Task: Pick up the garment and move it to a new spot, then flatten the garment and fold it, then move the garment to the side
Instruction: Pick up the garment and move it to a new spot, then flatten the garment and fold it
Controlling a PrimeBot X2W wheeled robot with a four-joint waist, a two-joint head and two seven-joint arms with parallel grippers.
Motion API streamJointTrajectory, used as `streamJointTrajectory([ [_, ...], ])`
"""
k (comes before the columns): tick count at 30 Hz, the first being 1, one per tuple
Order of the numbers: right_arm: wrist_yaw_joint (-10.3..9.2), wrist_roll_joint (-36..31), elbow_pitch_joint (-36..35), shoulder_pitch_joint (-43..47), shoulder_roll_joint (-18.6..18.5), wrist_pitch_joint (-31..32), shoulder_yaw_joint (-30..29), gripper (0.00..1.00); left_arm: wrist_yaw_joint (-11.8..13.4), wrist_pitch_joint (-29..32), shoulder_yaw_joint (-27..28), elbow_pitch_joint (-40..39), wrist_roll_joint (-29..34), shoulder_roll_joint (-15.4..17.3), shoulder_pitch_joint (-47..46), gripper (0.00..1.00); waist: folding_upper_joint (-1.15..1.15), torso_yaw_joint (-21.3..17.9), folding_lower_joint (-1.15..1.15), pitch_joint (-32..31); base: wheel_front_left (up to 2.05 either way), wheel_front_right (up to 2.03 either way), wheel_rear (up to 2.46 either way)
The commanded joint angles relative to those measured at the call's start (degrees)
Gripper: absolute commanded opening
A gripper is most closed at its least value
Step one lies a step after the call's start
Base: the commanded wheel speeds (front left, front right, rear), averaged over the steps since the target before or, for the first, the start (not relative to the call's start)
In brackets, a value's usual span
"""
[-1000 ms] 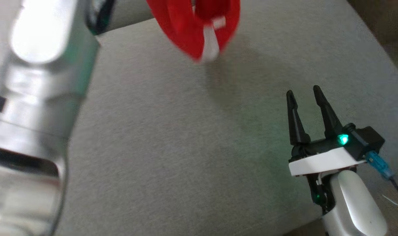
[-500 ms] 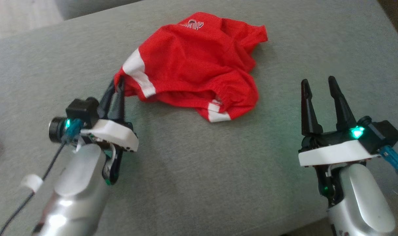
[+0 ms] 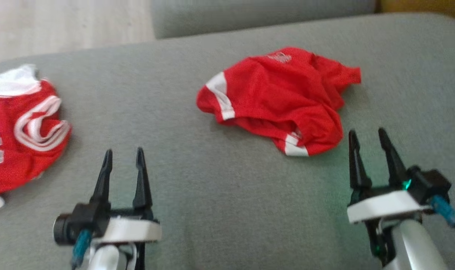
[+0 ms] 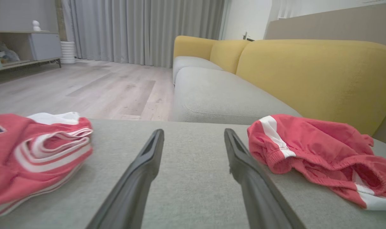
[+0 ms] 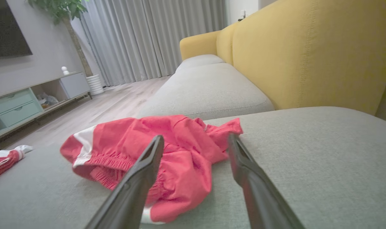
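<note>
Garment (image 3: 280, 101): red shorts with white side stripes, recorded lying crumpled on the grey cushion (image 3: 212, 210). It was placed ahead and to the right of the left pincer (image 3: 123, 150), well apart from it. It also lay just ahead of the right pincer (image 3: 367, 131), slightly to that pincer's left, and was touched by neither.

Left pincer: fingers found apart, with nothing between them. Half a second before, it had been clamped on the garment's striped corner; that corner had since been let go and the pincer drawn back clear.

Right pincer: fingers apart and empty, as in both earlier frames.

Jersey (image 3: 21, 127): a second red piece, noted on the cushion to the left of the left pincer. It was probably brought into the head view by a shift of the camera.

Status: a second before, the garment had been hung in the air; it was now laid down. Relocation was judged complete. Flattening and folding had not yet been begun, the cloth being bunched.
</note>
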Motion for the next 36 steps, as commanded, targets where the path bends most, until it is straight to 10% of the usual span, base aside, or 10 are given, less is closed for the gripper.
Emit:
streamJointTrajectory([
  [1, -0.04, -0.8, -1.3, 1.2, 0.1, -0.3, 1.1, 1.0, -0.3, -0.4, 3.0, -3.9, 1.8, -0.4, 1.3, 1.0, 0.0, 4.2, 0.01, -5.2, 0.0, 0.0, 0.0],
  [36, -0.04, -1.2, 0.6, 9.6, 0.1, -0.3, 1.2, 1.0, 0.2, -0.5, 2.5, -7.6, 8.8, -0.8, 14.9, 1.0, 0.0, 5.7, 0.01, -12.6, 0.0, 0.0, 0.0],
])
